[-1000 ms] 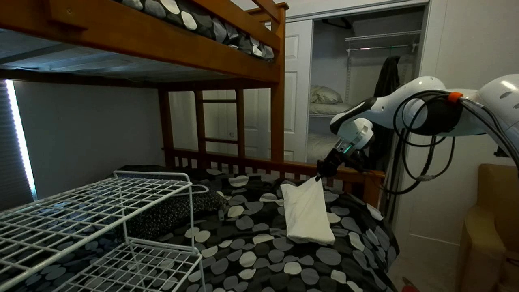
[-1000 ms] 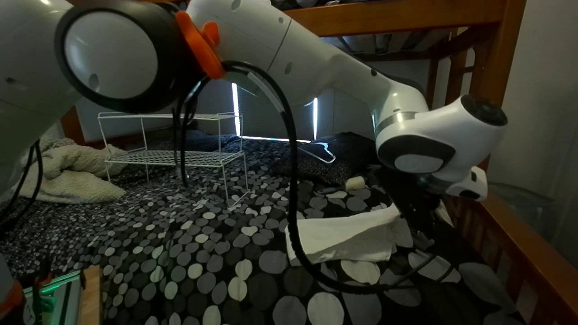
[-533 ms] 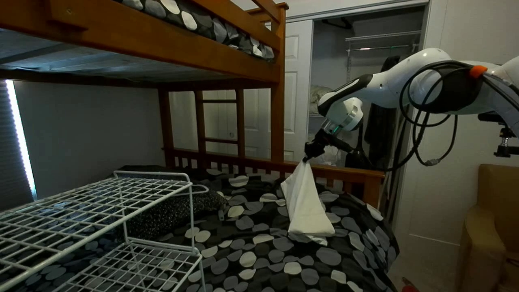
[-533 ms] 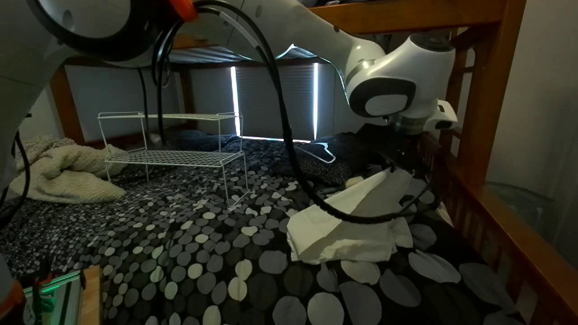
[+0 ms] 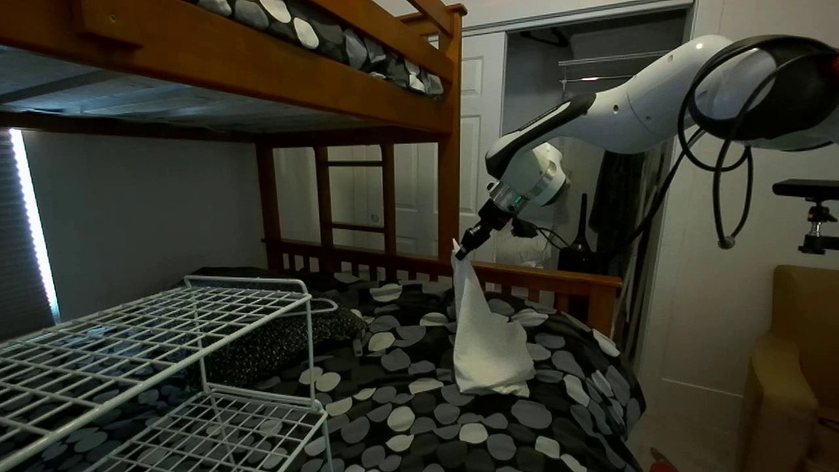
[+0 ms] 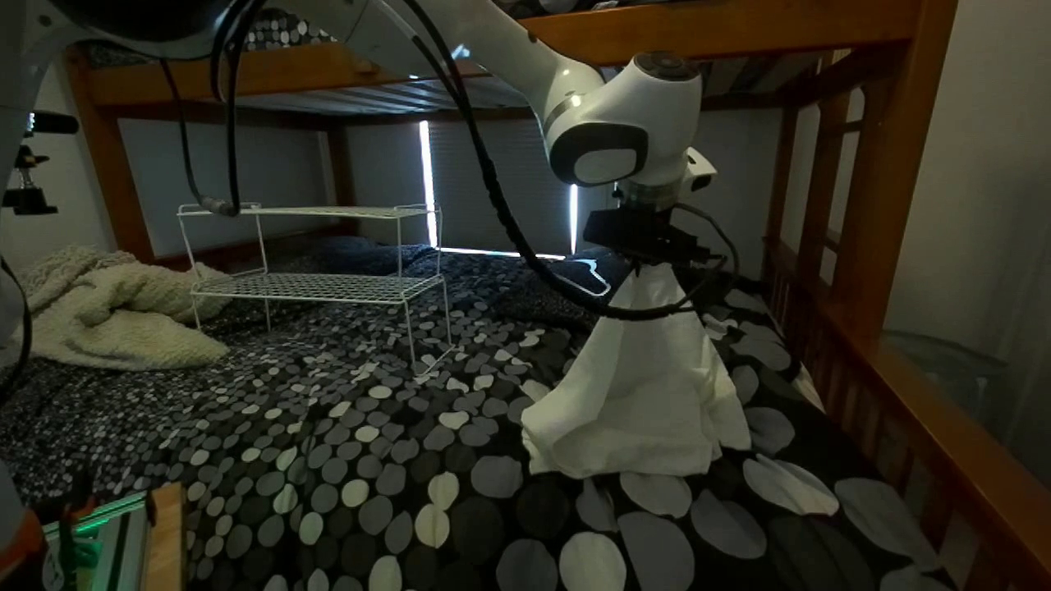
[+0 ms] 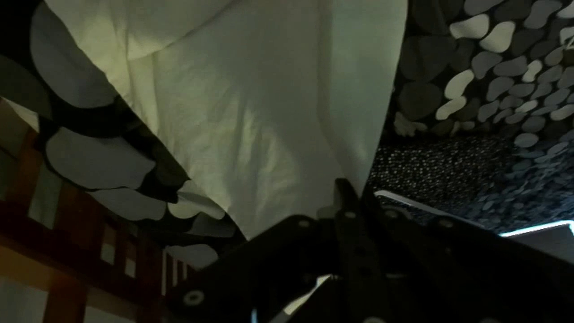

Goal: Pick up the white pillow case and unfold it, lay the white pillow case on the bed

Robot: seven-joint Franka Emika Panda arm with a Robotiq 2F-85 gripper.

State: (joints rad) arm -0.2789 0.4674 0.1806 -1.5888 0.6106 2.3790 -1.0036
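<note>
The white pillow case point(image 5: 488, 347) hangs from my gripper point(image 5: 460, 253) by its top end. Its lower part rests in folds on the bed point(image 5: 367, 429). In an exterior view the pillow case point(image 6: 644, 394) spreads out like a tent below the gripper point(image 6: 639, 264). In the wrist view the fingertips point(image 7: 356, 190) are together on the narrow top of the pillow case point(image 7: 251, 112), which widens away from them. The fingers are dark, so the exact pinch is hard to see. The bed's spotted black cover also shows in an exterior view point(image 6: 328, 468).
A white wire rack point(image 5: 311, 354) stands on the bed. A dark speckled pillow point(image 5: 282, 344) and a white hanger point(image 6: 598, 277) lie near the far side. A cream blanket point(image 6: 123, 328) is bunched up. The upper bunk point(image 5: 295, 78) overhangs the bed; a wooden rail point(image 5: 570, 283) edges it.
My gripper has risen and moved left in both exterior views, still holding the pillow case. The held end is lifted well off the bed; the cloth was mostly lying flat before.
</note>
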